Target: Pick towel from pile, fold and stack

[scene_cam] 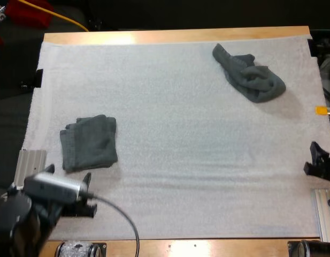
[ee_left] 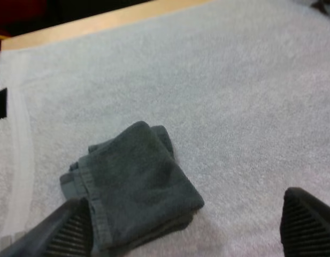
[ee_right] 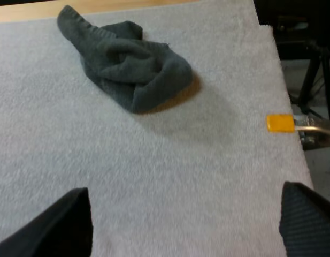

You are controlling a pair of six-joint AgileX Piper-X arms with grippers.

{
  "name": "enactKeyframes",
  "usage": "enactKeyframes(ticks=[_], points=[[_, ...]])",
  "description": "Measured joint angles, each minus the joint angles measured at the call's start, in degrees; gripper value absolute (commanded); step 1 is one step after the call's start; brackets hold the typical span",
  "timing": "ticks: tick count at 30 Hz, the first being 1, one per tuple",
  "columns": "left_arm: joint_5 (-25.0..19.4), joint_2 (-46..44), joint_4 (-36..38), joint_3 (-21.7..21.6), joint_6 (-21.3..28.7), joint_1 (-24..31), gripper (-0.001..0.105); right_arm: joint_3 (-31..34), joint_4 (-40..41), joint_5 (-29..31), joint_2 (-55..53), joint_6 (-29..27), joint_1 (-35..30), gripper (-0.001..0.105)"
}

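While the left gripper (scene_cam: 90, 197) (lower left) and right gripper (scene_cam: 313, 159) (right edge) are standing open, the crumpled towel (scene_cam: 250, 75) is lying upper right, the folded towel (scene_cam: 90, 143) centre-left. Risk: a shallow pinch catching one loose fold, then slipping.

At four o'clock on the surface (scene_cam: 181, 160), the right gripper (scene_cam: 314, 159) is cut off by the high view's edge, so everything behind its fingers is out of sight. In the left wrist view, one finger (ee_left: 68, 230) of the left gripper (ee_left: 189, 227) covers the folded towel's (ee_left: 135, 184) nearest corner. Its layers cannot be counted. At one o'clock, the crumpled towel (scene_cam: 250, 77) hides its own edges in its folds.
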Motion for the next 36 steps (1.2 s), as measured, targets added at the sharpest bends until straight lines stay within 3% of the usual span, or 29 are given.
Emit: enactKeyframes(ticks=[8, 15, 26, 36], points=[[0.00, -12.10, 1.23, 0.26, 0.00, 0.00, 0.070, 0.00, 2.25, -1.28, -10.15, 0.29, 0.00, 0.070], [0.00, -20.10, 3.81, 0.26, 0.00, 0.00, 0.070, 0.00, 2.49, -1.35, -18.16, 7.83, 0.00, 0.070], [0.00, -20.69, 14.91, 0.60, 0.00, 0.00, 0.070, -0.20, 13.03, -1.70, -26.96, 6.37, 0.00, 0.070], [0.04, -20.69, 15.73, 0.60, 0.00, 0.00, 0.070, -0.34, 15.15, -2.64, -26.95, 4.60, 0.15, 0.070]])
